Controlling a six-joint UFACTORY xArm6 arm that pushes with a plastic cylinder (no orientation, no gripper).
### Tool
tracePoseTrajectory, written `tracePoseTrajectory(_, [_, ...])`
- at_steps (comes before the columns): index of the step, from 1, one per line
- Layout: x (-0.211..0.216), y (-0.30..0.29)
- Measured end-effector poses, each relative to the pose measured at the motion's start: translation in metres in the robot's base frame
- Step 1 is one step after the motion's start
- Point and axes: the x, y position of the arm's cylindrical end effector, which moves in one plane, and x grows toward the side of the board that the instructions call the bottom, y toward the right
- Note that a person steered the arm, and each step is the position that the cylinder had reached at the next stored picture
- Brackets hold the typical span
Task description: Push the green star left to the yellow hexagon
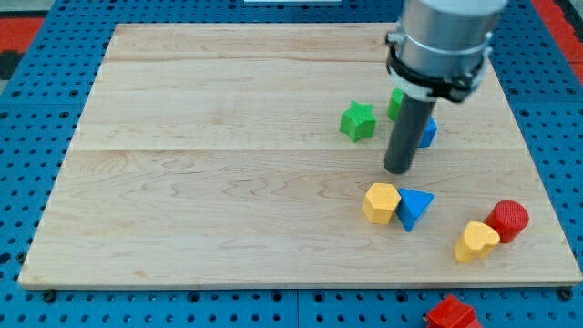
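Bright, even light — soft short shadows under the blocks, slightly soft focus, no glare.

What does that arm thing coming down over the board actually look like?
It is a thick grey metal cylinder with a black ring around its lower edge. Below that hangs a straight dark rod, ending at my tip. No cables or markings show.

This looks like a robotics lab bench rather than any home or shop. A pale wooden board (228, 173) lies on a blue perforated mounting plate (36, 82) with regular rows of holes, the sort used for fixing test rigs. A grey industrial arm housing (446, 36) hangs over it. Red matting (27, 23), probably floor or padding, shows at the view's top corners.
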Motion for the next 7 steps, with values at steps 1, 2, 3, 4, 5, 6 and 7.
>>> tracePoseTrajectory(1, [-0.011, -0.042])
tracePoseTrajectory(2, [-0.019, -0.084])
tracePoseTrajectory(3, [-0.075, -0.094])
tracePoseTrajectory(4, [-0.130, -0.087])
tracePoseTrajectory(5, [-0.114, -0.044])
tracePoseTrajectory(6, [-0.049, -0.010])
tracePoseTrajectory(7, [0.009, 0.010])
